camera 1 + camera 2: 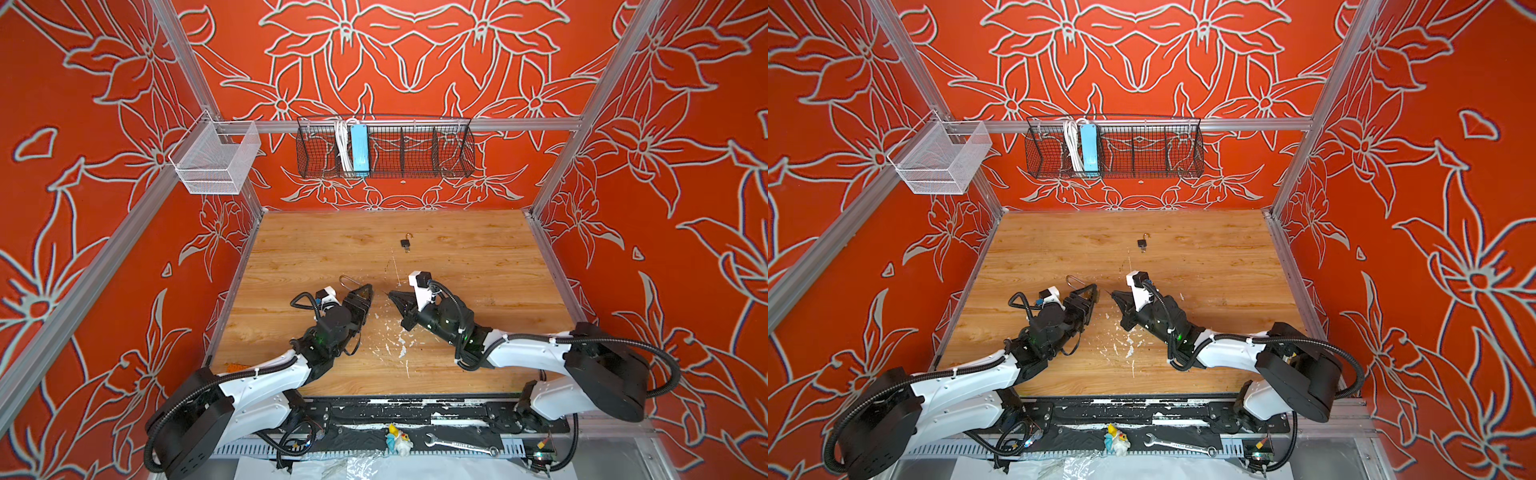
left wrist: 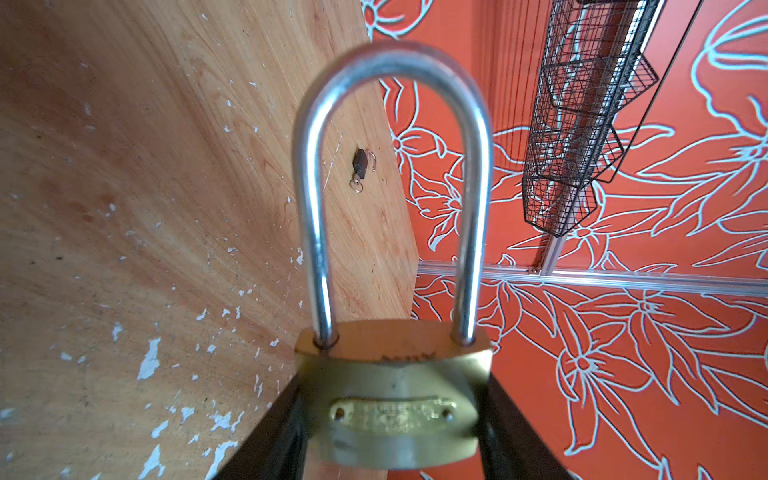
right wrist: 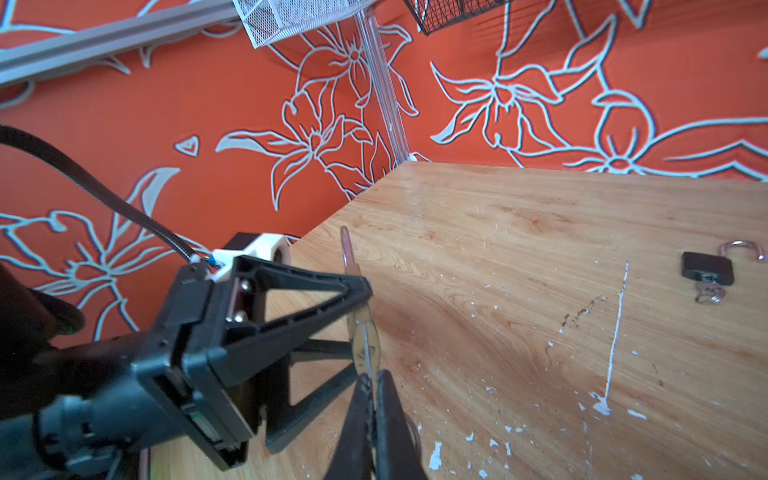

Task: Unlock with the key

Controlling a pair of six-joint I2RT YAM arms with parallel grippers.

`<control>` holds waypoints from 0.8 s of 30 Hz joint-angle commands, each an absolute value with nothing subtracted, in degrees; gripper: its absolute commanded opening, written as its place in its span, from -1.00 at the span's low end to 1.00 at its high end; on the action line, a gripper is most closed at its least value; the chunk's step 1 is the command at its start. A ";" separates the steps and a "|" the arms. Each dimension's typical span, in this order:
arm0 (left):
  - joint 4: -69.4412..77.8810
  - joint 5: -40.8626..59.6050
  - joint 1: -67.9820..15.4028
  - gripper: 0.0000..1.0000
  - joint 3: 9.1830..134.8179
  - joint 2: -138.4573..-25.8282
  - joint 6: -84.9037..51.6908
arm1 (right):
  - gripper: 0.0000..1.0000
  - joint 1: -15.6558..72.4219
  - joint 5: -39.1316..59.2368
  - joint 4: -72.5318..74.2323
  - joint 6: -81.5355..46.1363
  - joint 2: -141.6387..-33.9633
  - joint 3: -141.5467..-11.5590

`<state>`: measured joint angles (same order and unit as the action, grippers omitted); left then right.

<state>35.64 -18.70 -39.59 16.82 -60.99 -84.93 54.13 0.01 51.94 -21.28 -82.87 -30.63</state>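
Brass padlock [image 2: 395, 399] is sitting clamped in my left gripper [image 1: 365, 293] over the tabletop [image 1: 457, 249], so I am lining up the key [image 3: 366, 353], pinched in my closed right gripper [image 3: 374, 382], square with the keyway, planning a slow twist.

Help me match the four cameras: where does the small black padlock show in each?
Top view: small black padlock near picture centre, on the table's far half.
Top view: small black padlock near centre again.
Left wrist: small black padlock framed inside the brass padlock's shackle arch.
Right wrist: small black padlock just past the long white paint streak.
Shared landmark: black wire basket, in all four views.
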 commanded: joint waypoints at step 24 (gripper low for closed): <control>37.88 -19.71 -39.55 -1.00 17.60 -59.23 -86.74 | -1.00 56.69 0.70 51.82 -20.92 -86.99 -32.41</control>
